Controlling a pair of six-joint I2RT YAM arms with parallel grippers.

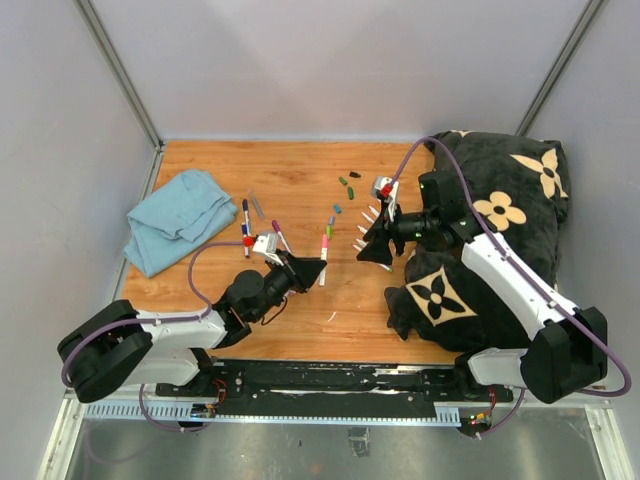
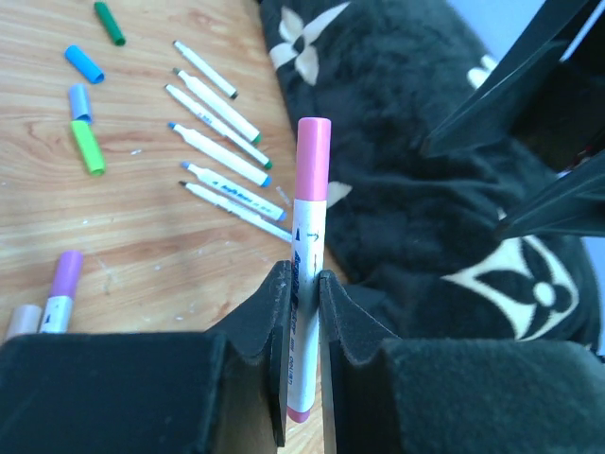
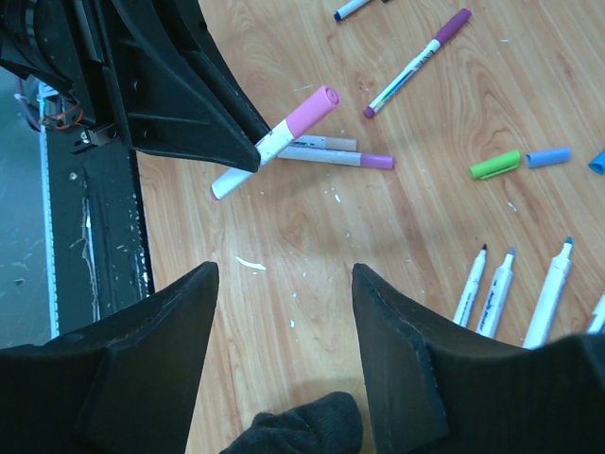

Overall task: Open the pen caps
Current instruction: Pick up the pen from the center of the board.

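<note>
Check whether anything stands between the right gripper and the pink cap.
Nothing visible does. The open right gripper faces the pink cap, which sticks out clear of the left gripper holding its pen; only bare table lies below the gap.

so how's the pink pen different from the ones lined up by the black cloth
The pink pen has its cap on; the lined-up pens show bare tips. The pink pen is clamped in the left gripper; the lined-up pens lie flat on the table. All have white barrels.
</note>
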